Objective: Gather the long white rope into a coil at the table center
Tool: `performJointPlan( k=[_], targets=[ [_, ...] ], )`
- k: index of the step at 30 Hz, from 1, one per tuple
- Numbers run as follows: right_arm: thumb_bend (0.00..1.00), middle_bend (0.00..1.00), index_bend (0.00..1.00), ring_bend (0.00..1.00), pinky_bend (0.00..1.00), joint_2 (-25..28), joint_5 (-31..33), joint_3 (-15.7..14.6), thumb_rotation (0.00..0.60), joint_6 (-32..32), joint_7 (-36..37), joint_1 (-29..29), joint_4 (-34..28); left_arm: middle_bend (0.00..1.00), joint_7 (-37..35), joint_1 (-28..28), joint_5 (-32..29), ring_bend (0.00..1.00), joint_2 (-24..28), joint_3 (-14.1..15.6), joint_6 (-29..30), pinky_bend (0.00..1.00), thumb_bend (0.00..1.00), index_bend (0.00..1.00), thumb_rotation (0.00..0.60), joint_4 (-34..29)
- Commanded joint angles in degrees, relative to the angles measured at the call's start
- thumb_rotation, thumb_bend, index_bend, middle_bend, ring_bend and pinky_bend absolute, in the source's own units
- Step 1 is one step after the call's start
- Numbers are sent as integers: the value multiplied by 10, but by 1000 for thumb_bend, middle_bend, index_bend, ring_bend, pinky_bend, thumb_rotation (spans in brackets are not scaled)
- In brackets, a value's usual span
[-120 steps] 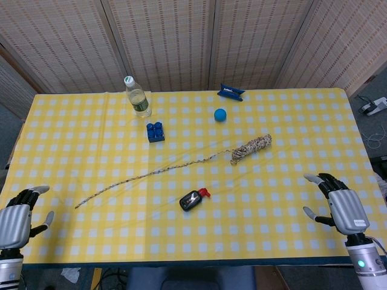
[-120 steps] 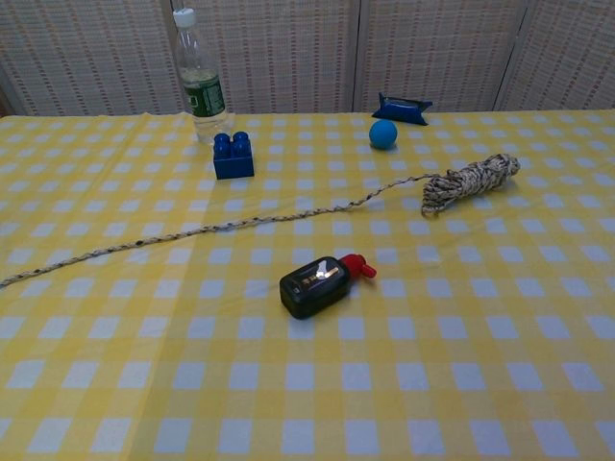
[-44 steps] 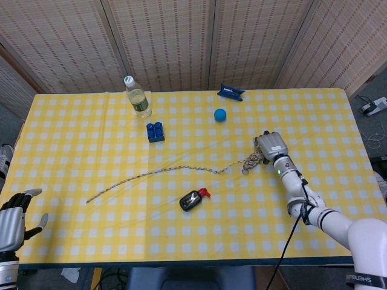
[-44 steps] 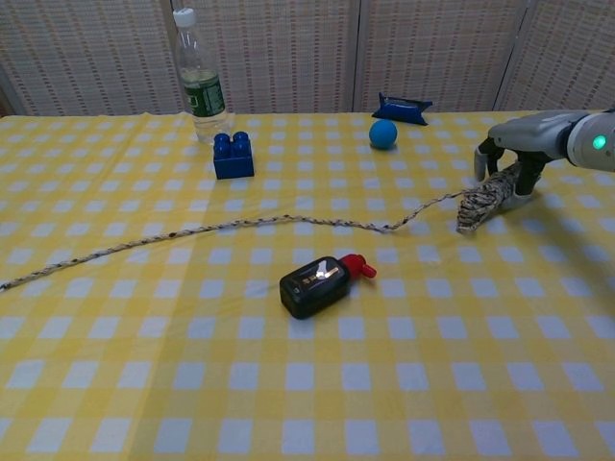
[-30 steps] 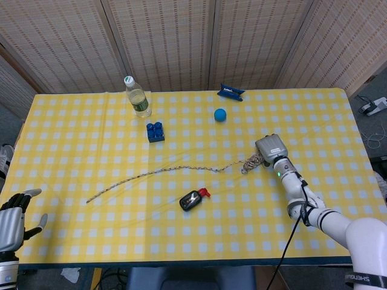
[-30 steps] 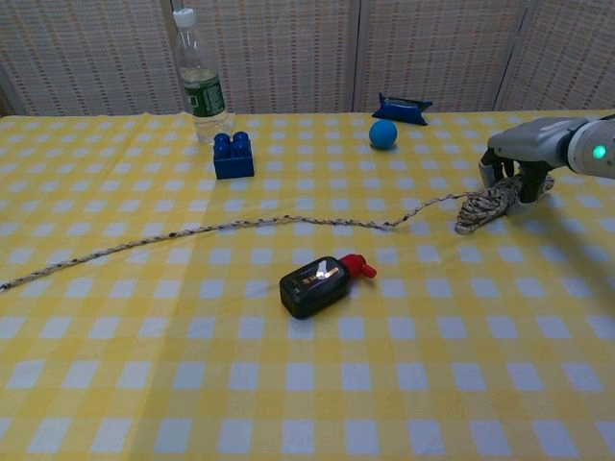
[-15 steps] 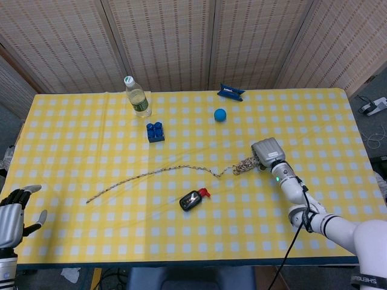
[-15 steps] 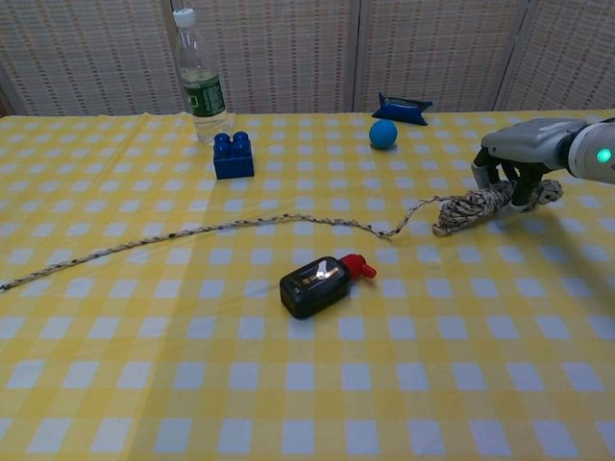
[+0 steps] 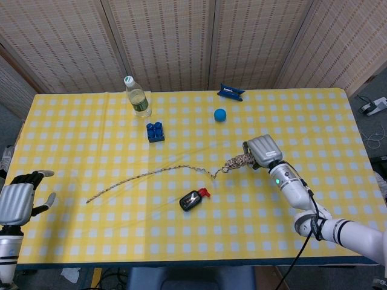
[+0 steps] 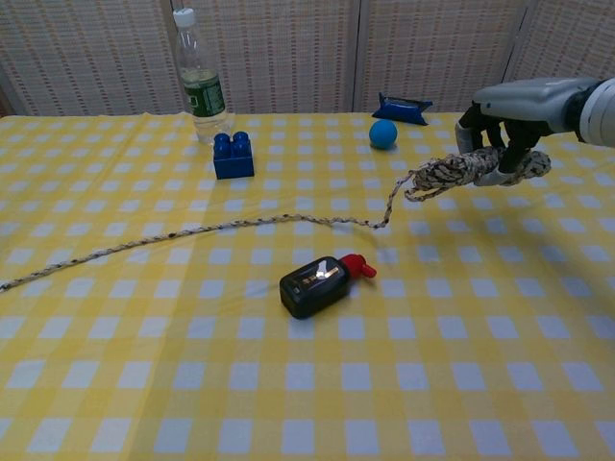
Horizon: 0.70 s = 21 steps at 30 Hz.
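Note:
A long speckled white rope [image 9: 151,175] [image 10: 192,230] trails across the yellow checked table from its loose end at the left to a bundled end [image 9: 237,161] [image 10: 461,171] at the right. My right hand [image 9: 262,151] [image 10: 504,120] grips that bundle and holds it lifted off the cloth, with the rope hanging down from it to the table. My left hand [image 9: 17,201] hovers off the table's front left corner, fingers apart, holding nothing; the chest view does not show it.
A black and red bottle [image 9: 192,199] [image 10: 317,283] lies just in front of the rope's middle. Behind the rope stand a blue brick [image 9: 155,132] [image 10: 233,156], a water bottle [image 9: 137,96] [image 10: 199,77], a blue ball [image 9: 220,114] [image 10: 383,133] and a blue packet [image 9: 231,92] [image 10: 402,108].
My right hand has lifted the rope bundle off the table, pulling the near stretch of rope up with it. My left hand has risen slightly.

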Motion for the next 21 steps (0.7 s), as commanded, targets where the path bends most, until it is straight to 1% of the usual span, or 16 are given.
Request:
performJointPlan(
  k=[1,2,3,5,8,11,14,21],
  targets=[
    [453,639,704,548,587,9,12,3,600,8,-11,0,-15,482,18,-32,-16,517,-15,-6,-40,447,343,412,600,26],
    [453,639,704,548,587,10,15,3,600,9,-13,0,-18,554,25,-39,-21,593,-19,-7,-51,561,343,427,600,30],
    [453,639,705,548,588,11,18,3,600,11,-16,1,-21,609,34,-46,-27,647,-23,-7,-63,644,343,441,600,35],
    [453,639,704,549,588,13,23,4,600,15,-21,2,-28,692,59,-64,-42,723,-32,-6,-91,780,343,472,600,48],
    [453,639,704,549,588,15,30,4,600,20,-28,4,-36,805,81,-86,-66,828,-42,-4,-133,931,343,496,600,65],
    [453,639,704,548,588,16,36,2,600,24,-34,5,-41,902,92,-102,-85,909,-50,-3,-161,997,343,527,600,70],
    [454,639,704,549,588,14,42,1,600,24,-38,7,-42,962,104,-114,-101,956,-61,-1,-177,1000,343,546,600,74],
    [453,639,704,552,588,10,48,-4,600,24,-41,10,-40,991,147,-133,-137,980,-90,7,-196,1000,343,558,600,78]
  ],
)
